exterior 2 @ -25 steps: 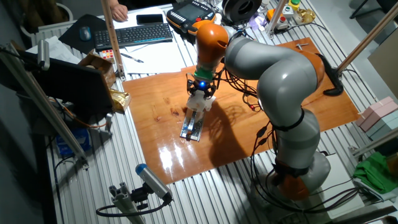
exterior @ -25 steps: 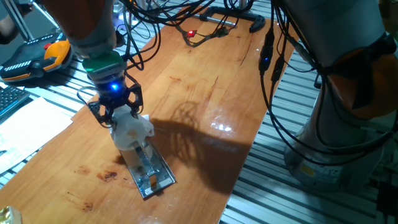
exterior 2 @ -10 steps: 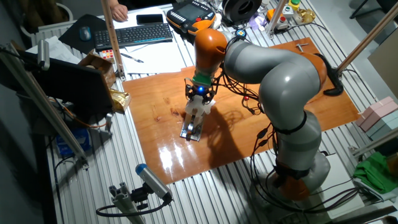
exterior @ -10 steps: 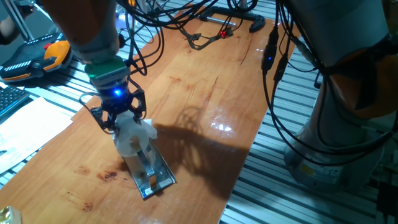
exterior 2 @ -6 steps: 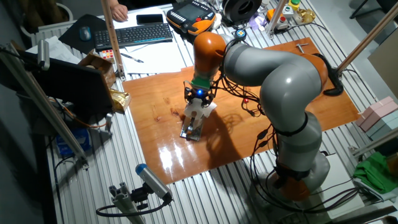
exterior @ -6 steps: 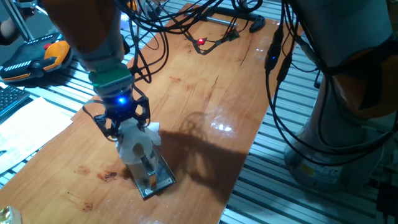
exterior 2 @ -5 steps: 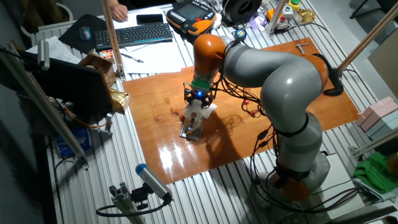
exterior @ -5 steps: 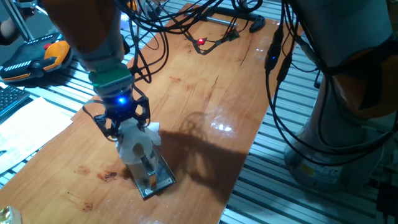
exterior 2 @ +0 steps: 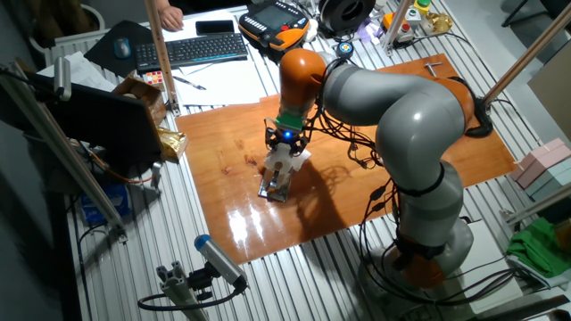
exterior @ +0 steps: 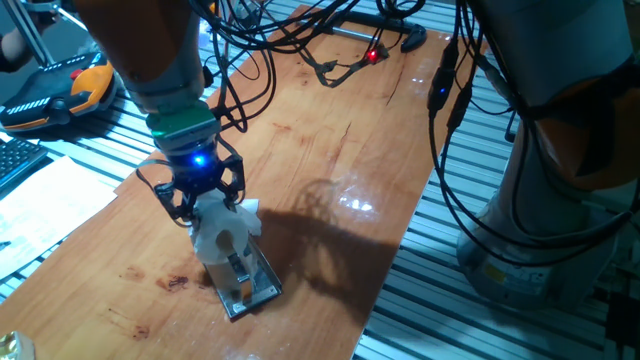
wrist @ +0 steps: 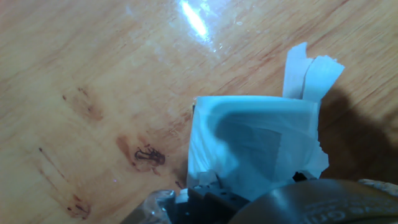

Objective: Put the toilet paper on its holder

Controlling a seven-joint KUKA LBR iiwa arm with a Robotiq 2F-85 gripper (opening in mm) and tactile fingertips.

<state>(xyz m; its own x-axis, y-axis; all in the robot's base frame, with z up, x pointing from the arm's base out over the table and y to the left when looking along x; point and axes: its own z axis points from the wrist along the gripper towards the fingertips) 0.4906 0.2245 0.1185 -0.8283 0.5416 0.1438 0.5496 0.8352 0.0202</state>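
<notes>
My gripper [exterior: 207, 218] is shut on the toilet paper [exterior: 222, 234], a small white roll with a loose torn end sticking out to the right. It holds the roll low over the holder [exterior: 245, 285], a shiny grey metal plate whose orange-tipped bar shows just below the roll. In the other fixed view the gripper [exterior 2: 283, 150] and roll [exterior 2: 285, 161] sit over the holder [exterior 2: 275, 189] near the board's left middle. In the hand view the toilet paper [wrist: 255, 146] fills the lower centre and hides the holder.
The wooden board [exterior: 330, 140] carries dark stains [exterior: 170, 282] left of the holder. Black cables [exterior: 300, 50] lie at its far end. A pendant [exterior: 60, 90] and papers [exterior: 40, 205] lie left of the board. The board's right edge drops to slatted metal.
The gripper with the roll has moved along the holder toward its orange-tipped end. The roll now covers more of the bar.
</notes>
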